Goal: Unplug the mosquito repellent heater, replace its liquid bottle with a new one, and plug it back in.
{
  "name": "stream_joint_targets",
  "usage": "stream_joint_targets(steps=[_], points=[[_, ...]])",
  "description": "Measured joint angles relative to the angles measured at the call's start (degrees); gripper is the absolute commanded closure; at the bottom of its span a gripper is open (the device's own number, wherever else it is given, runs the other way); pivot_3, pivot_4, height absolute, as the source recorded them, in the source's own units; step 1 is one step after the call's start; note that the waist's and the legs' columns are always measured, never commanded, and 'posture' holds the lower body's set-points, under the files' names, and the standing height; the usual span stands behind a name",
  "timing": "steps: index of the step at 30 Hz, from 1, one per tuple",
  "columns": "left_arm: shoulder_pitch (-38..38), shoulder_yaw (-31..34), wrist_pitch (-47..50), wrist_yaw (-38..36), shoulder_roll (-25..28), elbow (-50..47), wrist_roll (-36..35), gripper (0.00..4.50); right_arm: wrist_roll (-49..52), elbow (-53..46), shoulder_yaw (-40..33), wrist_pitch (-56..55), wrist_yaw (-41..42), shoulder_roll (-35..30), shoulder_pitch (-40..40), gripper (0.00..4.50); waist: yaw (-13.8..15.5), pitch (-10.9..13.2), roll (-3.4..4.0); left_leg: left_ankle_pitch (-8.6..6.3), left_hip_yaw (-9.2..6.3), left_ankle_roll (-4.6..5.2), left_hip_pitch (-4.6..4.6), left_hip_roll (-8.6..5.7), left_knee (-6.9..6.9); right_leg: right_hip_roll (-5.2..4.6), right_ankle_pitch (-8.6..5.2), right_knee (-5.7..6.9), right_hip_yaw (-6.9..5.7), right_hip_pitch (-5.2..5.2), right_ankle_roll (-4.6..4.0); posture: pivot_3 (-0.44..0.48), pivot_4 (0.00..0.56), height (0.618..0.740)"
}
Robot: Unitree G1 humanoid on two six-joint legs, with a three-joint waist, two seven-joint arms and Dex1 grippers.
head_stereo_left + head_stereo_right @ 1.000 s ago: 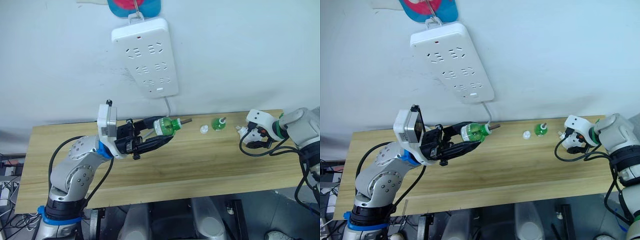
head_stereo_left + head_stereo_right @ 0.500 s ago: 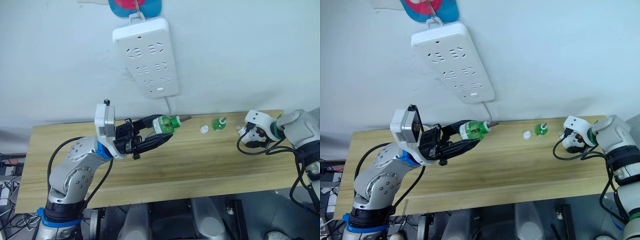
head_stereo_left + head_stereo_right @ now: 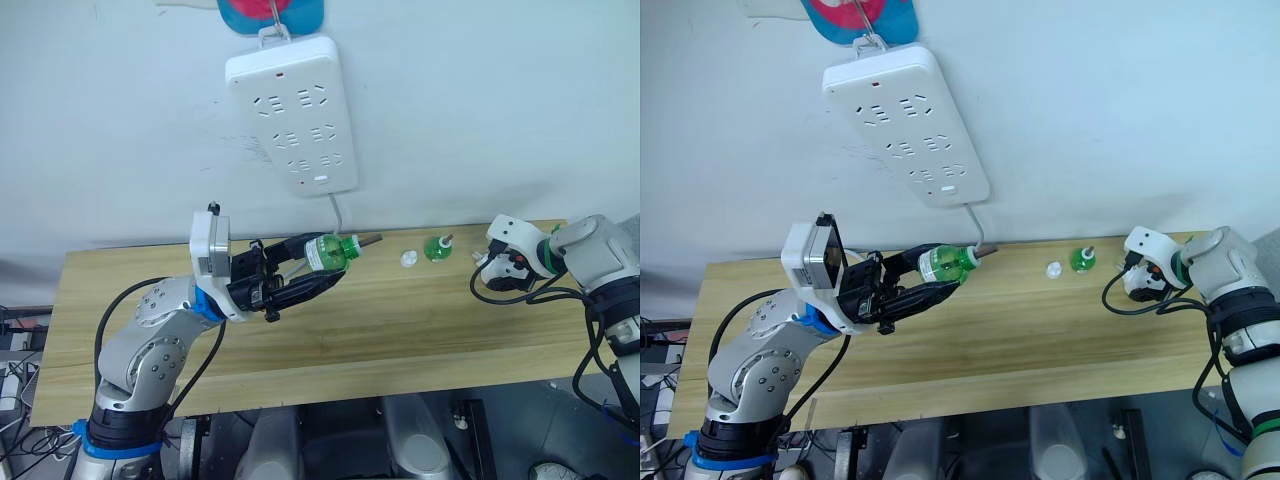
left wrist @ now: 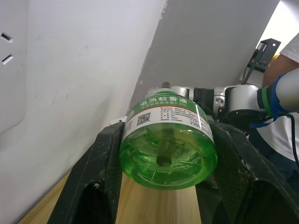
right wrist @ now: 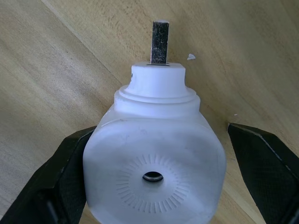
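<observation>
A green liquid bottle (image 3: 326,252) is held off the table, lying sideways with its wick pointing right. My left gripper (image 3: 318,268) is shut on it, and in the left wrist view the bottle (image 4: 168,140) sits between the two black fingers (image 4: 108,158). At the table's right end my right gripper (image 3: 494,266) is open around the white mosquito repellent heater (image 5: 154,172), whose metal plug prong (image 5: 160,36) points away over the wood. A second green bottle (image 3: 435,247) stands on the table between the two grippers, with a small white cap (image 3: 407,260) beside it.
A long white power strip (image 3: 292,110) hangs slanted on the wall above the wooden table (image 3: 380,330), its cable (image 3: 337,212) dropping to the table. A blue and red object (image 3: 270,12) hangs above the strip.
My right gripper with the heater has drifted slightly left and toward the wall. The left gripper and its bottle hold steady.
</observation>
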Motion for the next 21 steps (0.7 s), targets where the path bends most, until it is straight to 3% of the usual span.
stream_joint_targets(steps=[3, 8, 21], points=[[0.03, 0.0, 0.0, 0.0, 0.0, 0.0, -0.01, 2.17, 0.0, -0.05, 0.0, 0.18, 0.05, 0.02, 0.08, 0.17, 0.01, 0.0, 0.0, 0.0, 0.0, 0.0, 0.0, 0.0, 0.0, 0.0, 0.0, 0.0, 0.0, 0.0, 0.0, -0.184, 0.366, 0.74], [0.11, 0.01, 0.0, 0.01, 0.01, 0.0, -0.13, 2.17, -0.01, -0.14, 0.0, 0.35, 0.08, 0.02, 0.22, 1.54, 0.02, 0.0, 0.0, 0.0, 0.0, 0.0, 0.0, 0.0, 0.0, 0.0, 0.0, 0.0, 0.0, 0.0, 0.0, -0.188, 0.37, 0.74], [0.07, 0.0, 0.0, 0.03, -0.01, 0.0, -0.17, 2.17, -0.03, -0.24, 0.0, 0.84, 0.49, 0.0, 0.21, 1.51, 0.0, 0.0, 0.0, 0.0, 0.0, 0.0, 0.0, 0.0, 0.0, 0.0, 0.0, 0.01, 0.0, 0.0, 0.0, -0.195, 0.373, 0.74]])
